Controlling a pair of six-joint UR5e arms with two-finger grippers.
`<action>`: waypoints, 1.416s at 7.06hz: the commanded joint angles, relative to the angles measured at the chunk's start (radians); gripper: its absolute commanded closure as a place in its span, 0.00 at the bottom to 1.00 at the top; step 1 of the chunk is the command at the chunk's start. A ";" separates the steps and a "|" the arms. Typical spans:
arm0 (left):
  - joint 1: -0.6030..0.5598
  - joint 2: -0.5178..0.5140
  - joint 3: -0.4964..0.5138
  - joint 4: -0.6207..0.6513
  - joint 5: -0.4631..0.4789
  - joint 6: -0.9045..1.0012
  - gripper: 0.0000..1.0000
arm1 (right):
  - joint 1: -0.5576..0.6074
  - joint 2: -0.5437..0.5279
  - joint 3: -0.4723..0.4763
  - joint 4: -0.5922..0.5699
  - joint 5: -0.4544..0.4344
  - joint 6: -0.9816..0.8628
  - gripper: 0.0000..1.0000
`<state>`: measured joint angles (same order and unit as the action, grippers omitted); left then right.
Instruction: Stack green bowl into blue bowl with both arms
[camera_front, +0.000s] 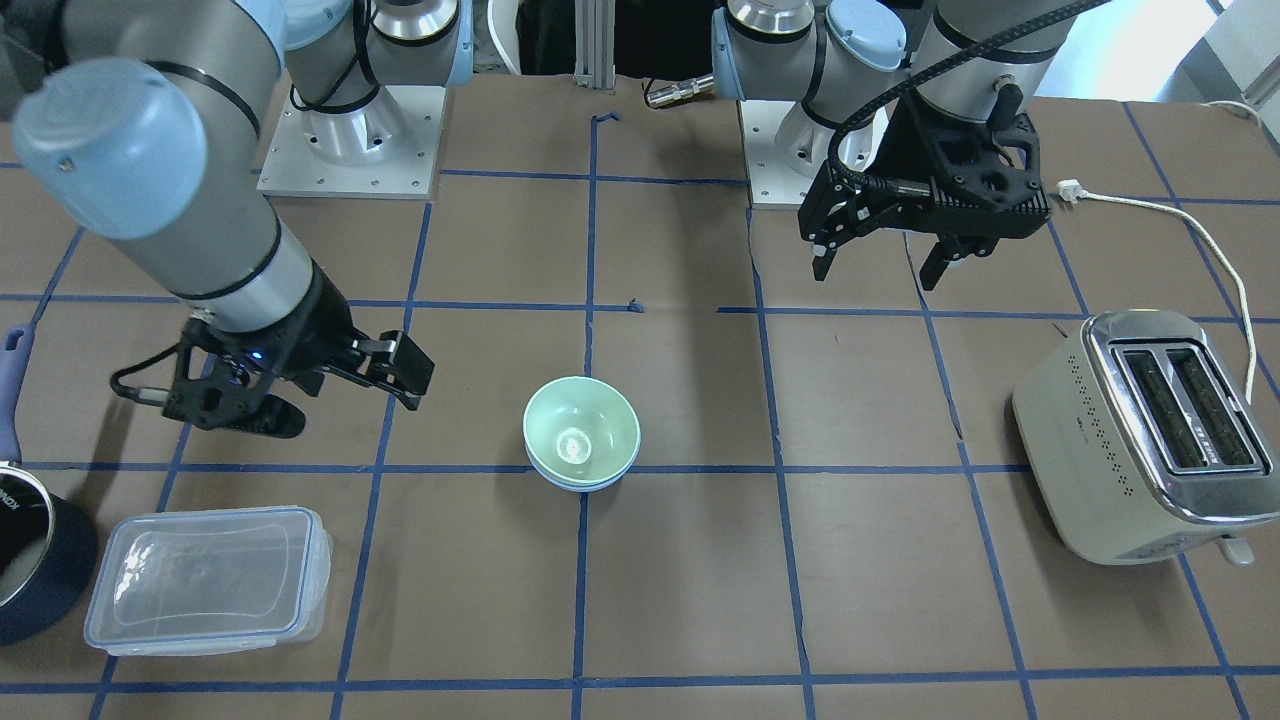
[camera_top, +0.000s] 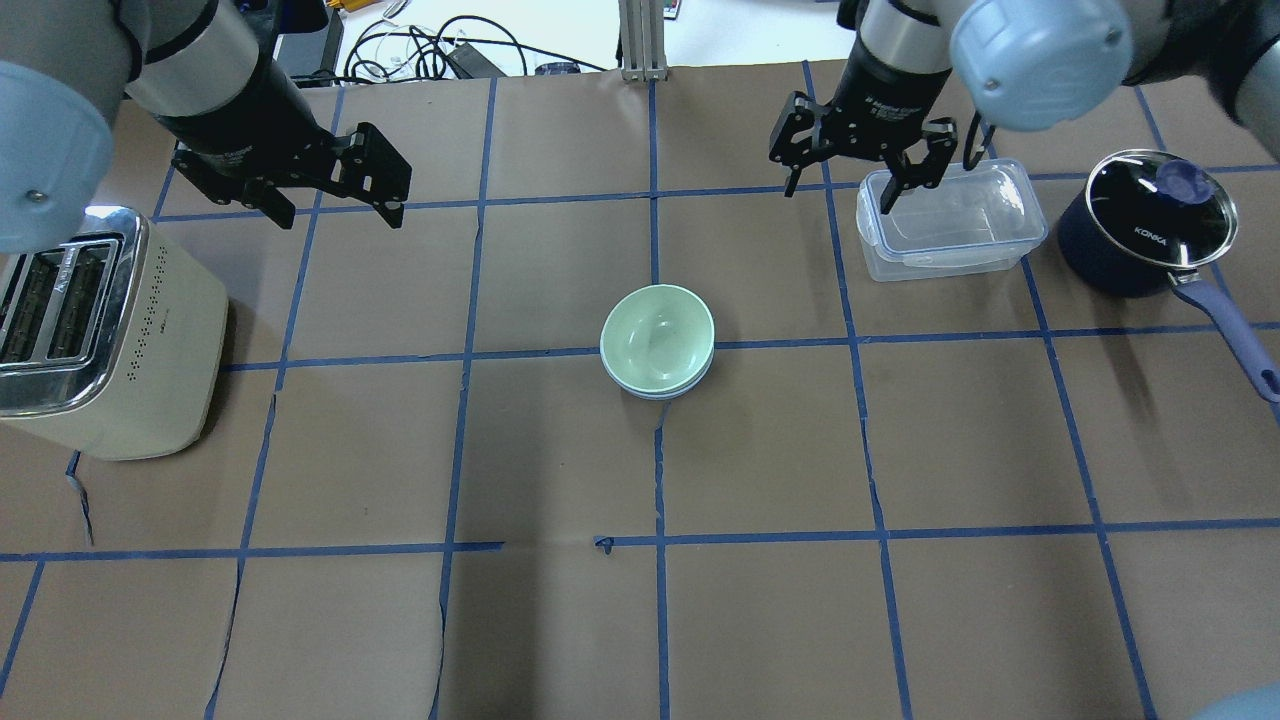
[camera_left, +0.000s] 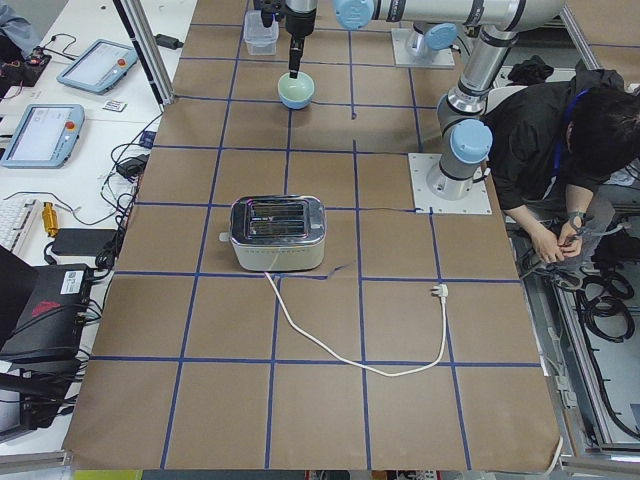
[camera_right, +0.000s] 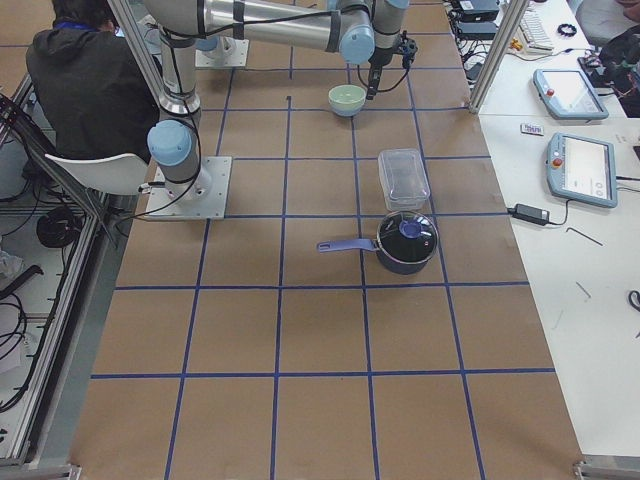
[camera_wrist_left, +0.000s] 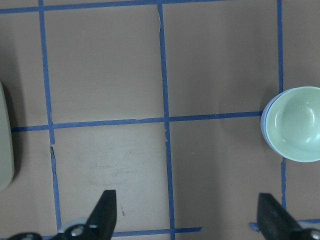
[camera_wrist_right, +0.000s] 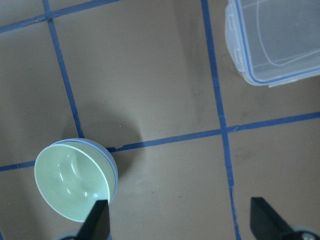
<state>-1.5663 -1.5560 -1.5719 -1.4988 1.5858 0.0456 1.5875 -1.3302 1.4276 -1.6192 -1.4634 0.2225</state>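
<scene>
The green bowl (camera_front: 581, 428) sits nested inside the blue bowl (camera_front: 580, 484) at the table's centre; only the blue rim shows beneath it. Both also show in the overhead view as green bowl (camera_top: 657, 335) and blue bowl (camera_top: 662, 393). My left gripper (camera_top: 335, 208) is open and empty, raised well left of and beyond the bowls; it also shows in the front view (camera_front: 876, 273). My right gripper (camera_top: 838, 195) is open and empty, raised right of and beyond the bowls, beside the clear container; it also shows in the front view (camera_front: 345, 400). The right wrist view shows the green bowl (camera_wrist_right: 72, 182) at lower left.
A cream toaster (camera_top: 100, 320) stands at the table's left, its cord (camera_front: 1200, 230) trailing on the paper. A clear lidded container (camera_top: 950, 220) and a dark navy pot (camera_top: 1140, 225) with a glass lid and long handle stand at the right. Blue tape lines grid the brown table.
</scene>
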 joint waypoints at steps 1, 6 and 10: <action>0.000 0.002 0.000 -0.004 0.002 -0.019 0.00 | -0.029 -0.073 -0.024 0.122 -0.066 -0.003 0.00; -0.001 0.005 0.001 -0.003 0.002 -0.020 0.00 | -0.027 -0.179 0.054 0.186 -0.031 -0.259 0.00; -0.001 0.005 -0.002 -0.004 0.002 -0.024 0.00 | -0.029 -0.211 0.063 0.266 -0.075 -0.117 0.00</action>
<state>-1.5676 -1.5509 -1.5732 -1.4999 1.5866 0.0242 1.5603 -1.5375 1.4901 -1.3778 -1.5050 0.0883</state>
